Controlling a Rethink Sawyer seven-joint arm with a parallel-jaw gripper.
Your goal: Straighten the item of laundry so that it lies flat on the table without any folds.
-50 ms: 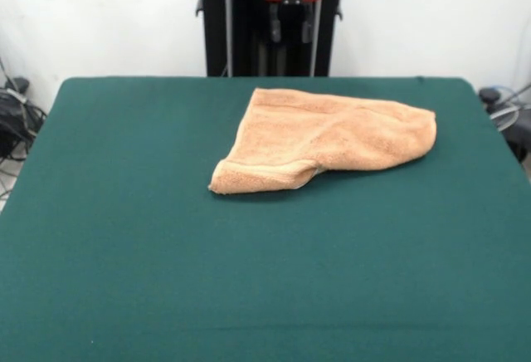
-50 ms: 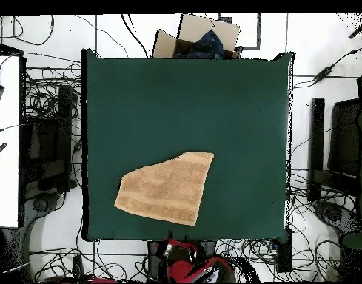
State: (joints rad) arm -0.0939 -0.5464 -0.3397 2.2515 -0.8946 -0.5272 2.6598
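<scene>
The item of laundry [image 1: 323, 138], a peach-orange towel, lies on the far half of the dark green table [image 1: 166, 254], a little right of centre. It is folded over on itself into an uneven wedge, with a hemmed corner curled under at its near left. Seen from overhead, the towel [image 2: 166, 188] rests close to the table's [image 2: 176, 103] bottom edge. My gripper [image 1: 290, 34] hangs drawn back behind the far table edge, above and beyond the towel, open and holding nothing. The red arm [image 2: 187, 268] shows below the table in the overhead view.
A cardboard box [image 2: 202, 38] with dark blue cloth inside stands on the floor past the table's top edge in the overhead view. Cables and black stands line both sides, and a white surface [image 2: 6, 140] sits at the left.
</scene>
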